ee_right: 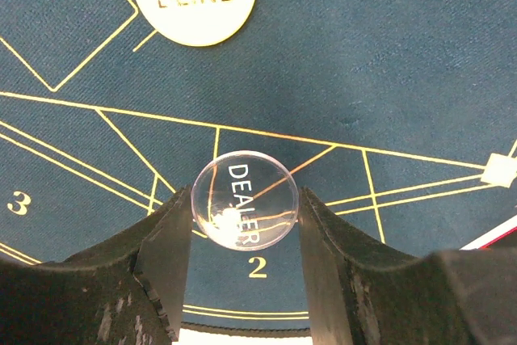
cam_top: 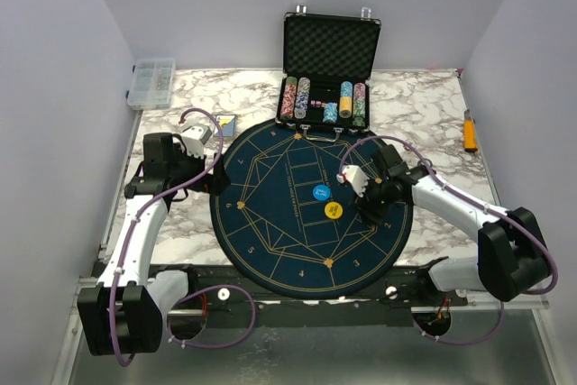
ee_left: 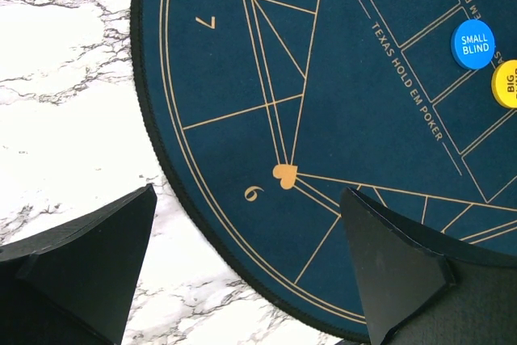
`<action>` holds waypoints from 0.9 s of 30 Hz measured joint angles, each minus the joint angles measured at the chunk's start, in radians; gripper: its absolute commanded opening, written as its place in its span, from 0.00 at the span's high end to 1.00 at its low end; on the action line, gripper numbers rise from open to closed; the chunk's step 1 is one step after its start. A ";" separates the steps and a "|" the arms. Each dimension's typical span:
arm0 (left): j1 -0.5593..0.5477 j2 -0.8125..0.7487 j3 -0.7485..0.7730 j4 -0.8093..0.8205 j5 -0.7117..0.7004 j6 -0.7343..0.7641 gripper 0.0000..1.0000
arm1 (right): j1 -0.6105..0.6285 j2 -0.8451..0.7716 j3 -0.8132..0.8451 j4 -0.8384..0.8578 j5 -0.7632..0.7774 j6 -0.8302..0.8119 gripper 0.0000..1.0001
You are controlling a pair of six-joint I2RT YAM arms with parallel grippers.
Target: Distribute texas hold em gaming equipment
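My right gripper (ee_right: 244, 209) is shut on the edges of a clear "DEALER" disc (ee_right: 245, 196), just above the number 2 on the round dark-blue mat (ee_right: 388, 62). In the top view this gripper (cam_top: 370, 207) is over the mat's right part. The yellow "BIG BLIND" disc (cam_top: 334, 210) and the blue "SMALL BLIND" disc (cam_top: 320, 192) lie near the mat's centre; both show in the left wrist view, blue (ee_left: 473, 44) and yellow (ee_left: 507, 84). My left gripper (ee_left: 246, 256) is open and empty over the mat's left edge by the number 6.
An open black case (cam_top: 329, 42) with rows of chips (cam_top: 323, 101) stands at the back of the mat (cam_top: 270, 214). A clear compartment box (cam_top: 151, 83) sits at the back left, a small card box (cam_top: 226, 123) near it, and a yellow-handled tool (cam_top: 470, 130) at the right.
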 measured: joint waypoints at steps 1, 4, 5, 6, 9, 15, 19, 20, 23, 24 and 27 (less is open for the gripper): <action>0.000 0.001 0.002 0.000 0.000 0.000 0.02 | 0.000 0.001 -0.002 0.006 0.000 0.000 0.64; 0.000 0.002 0.007 -0.002 0.002 0.002 0.02 | -0.001 0.010 -0.005 0.021 0.000 0.000 0.60; 0.000 0.002 0.008 -0.002 0.002 0.002 0.02 | -0.001 0.016 -0.008 0.027 0.000 0.000 0.59; 0.000 0.002 0.008 -0.002 0.002 0.002 0.02 | -0.001 0.021 -0.009 0.031 0.001 0.000 0.59; 0.000 0.003 0.008 -0.002 0.003 0.003 0.02 | -0.001 0.039 -0.013 0.038 0.005 0.000 0.49; 0.000 0.003 0.008 -0.002 0.011 0.006 0.02 | -0.001 0.045 -0.026 0.042 0.018 0.000 0.12; 0.000 0.003 0.008 -0.003 0.025 0.010 0.02 | -0.001 0.042 0.002 0.018 -0.007 0.010 0.06; 0.000 0.003 0.008 -0.003 0.026 0.010 0.02 | -0.001 0.037 0.019 0.014 -0.020 0.013 0.05; 0.000 0.003 0.008 -0.003 0.033 0.011 0.02 | 0.002 0.021 0.065 0.017 -0.056 0.030 0.04; 0.000 0.003 0.008 -0.003 0.036 0.011 0.02 | 0.005 0.019 0.076 0.022 -0.061 0.037 0.04; 0.000 0.003 0.008 -0.003 0.041 0.011 0.02 | 0.034 0.026 0.107 0.056 -0.069 0.074 0.04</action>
